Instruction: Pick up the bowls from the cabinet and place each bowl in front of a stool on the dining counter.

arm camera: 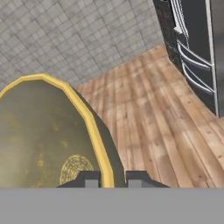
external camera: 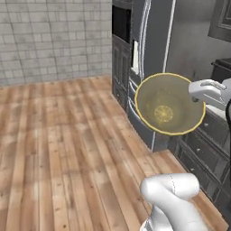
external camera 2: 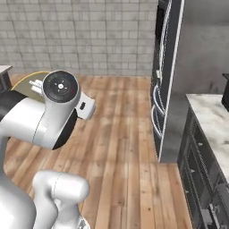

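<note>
Tan-olive bowl [external camera: 169, 104] with a yellow rim, held in the air on edge, its hollow bare with only a pale round mark at the bottom. Gripper [arm camera: 112, 178] clamped shut on the bowl's rim, one finger on each side of it. Below, wooden plank floor [external camera: 58, 149]; at the far end, grey tiled wall [external camera: 54, 38]; to the right, tall dark fridge [external camera 2: 167, 76], dark drawers [external camera: 205, 153] and a marble worktop [external camera 2: 212, 120].
</note>
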